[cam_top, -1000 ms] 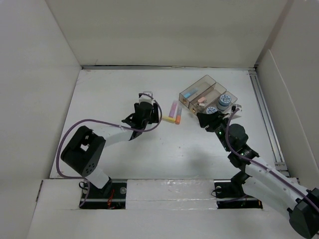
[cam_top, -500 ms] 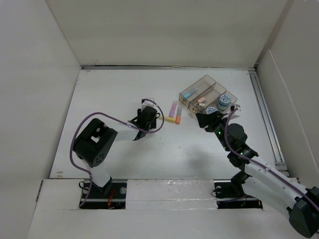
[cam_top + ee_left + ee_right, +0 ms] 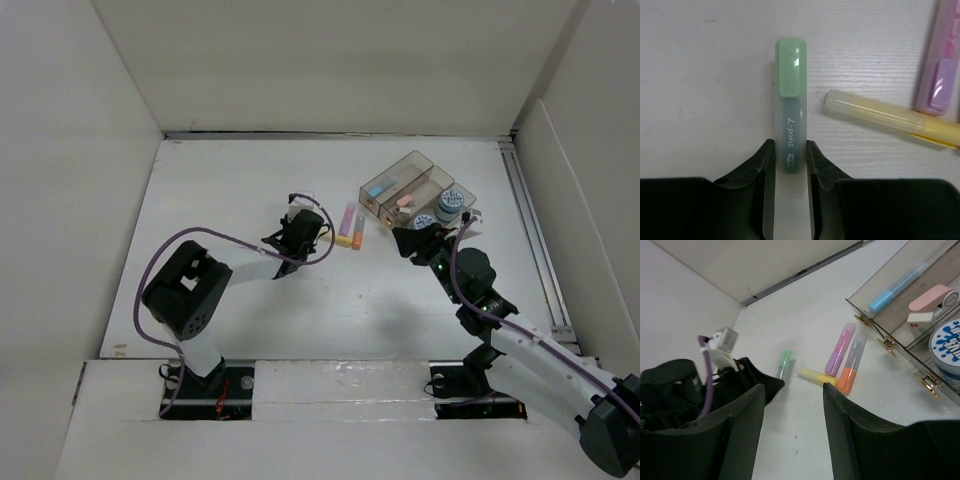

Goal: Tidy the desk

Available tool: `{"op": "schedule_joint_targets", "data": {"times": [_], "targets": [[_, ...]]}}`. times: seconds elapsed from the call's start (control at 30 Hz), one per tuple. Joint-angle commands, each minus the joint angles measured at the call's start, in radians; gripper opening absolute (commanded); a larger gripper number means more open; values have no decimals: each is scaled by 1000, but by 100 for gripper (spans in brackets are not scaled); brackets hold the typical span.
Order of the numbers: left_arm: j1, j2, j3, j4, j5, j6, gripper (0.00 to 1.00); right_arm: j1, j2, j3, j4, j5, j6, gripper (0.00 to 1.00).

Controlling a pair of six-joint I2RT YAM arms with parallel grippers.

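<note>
A green highlighter [image 3: 790,100] lies flat on the white desk [image 3: 220,190], cap pointing away from my left gripper [image 3: 789,145]. Both jaws press against the sides of its clear barrel, so that gripper is shut on it. From above, the left gripper [image 3: 315,230] is just left of the yellow highlighter [image 3: 343,241]. A yellow highlighter [image 3: 880,116] lies crosswise close to the green cap, and a purple one [image 3: 940,75] is beyond it. My right gripper [image 3: 792,390] stands open and holds nothing, hovering near the tray's front; it looks at the green highlighter [image 3: 784,362].
An orange highlighter [image 3: 850,371] lies beside the purple highlighter [image 3: 839,357]. A clear three-compartment tray [image 3: 415,165] at the back right holds a blue highlighter [image 3: 892,290], a pink correction tape [image 3: 930,297] and round blue-white tins [image 3: 451,203]. White wall panels surround the desk.
My left gripper has moved down toward the highlighters and its jaws have closed onto the green highlighter. The right arm has stayed where it was.
</note>
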Motion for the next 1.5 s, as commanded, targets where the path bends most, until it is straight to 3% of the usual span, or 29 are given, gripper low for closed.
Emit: {"op": "schedule_joint_targets", "data": {"times": [0.0,0.07,0.23,0.27,0.33,0.37,0.47,0.6,0.73,0.9,1.0,1.03,1.13,1.27,1.47], "targets": [[1,-160,14,-11,-26,-22,0,-8,2,36,66,-8,8,55],[1,-194,44,-4,6,-15,0,-8,1,32,71,-2,11,55],[1,-144,165,134,254,27,0,-8,1,26,75,-8,13,53],[1,-86,202,133,293,25,0,-8,2,24,85,-7,13,35],[1,-19,317,135,385,28,0,-8,1,26,83,-8,8,22],[1,13,349,139,411,31,0,-8,1,30,74,-14,8,10],[1,180,515,122,523,27,0,-8,-14,26,68,-2,8,3],[1,320,731,98,623,28,0,-8,-31,24,57,13,7,5],[1,465,950,11,635,60,0,-8,-31,26,60,1,8,11],[1,631,1210,-120,627,94,2,-8,-16,29,65,7,7,26],[1,656,1236,-125,614,102,18,-8,-14,27,63,16,4,34],[1,656,1236,-128,608,102,27,-8,-14,26,66,18,4,36],[1,650,1213,-140,574,103,38,-8,-13,30,63,16,4,41],[1,572,1134,-129,526,103,44,-8,-2,29,71,13,8,45],[1,234,688,36,405,1,44,-8,1,30,69,19,7,45]]}}
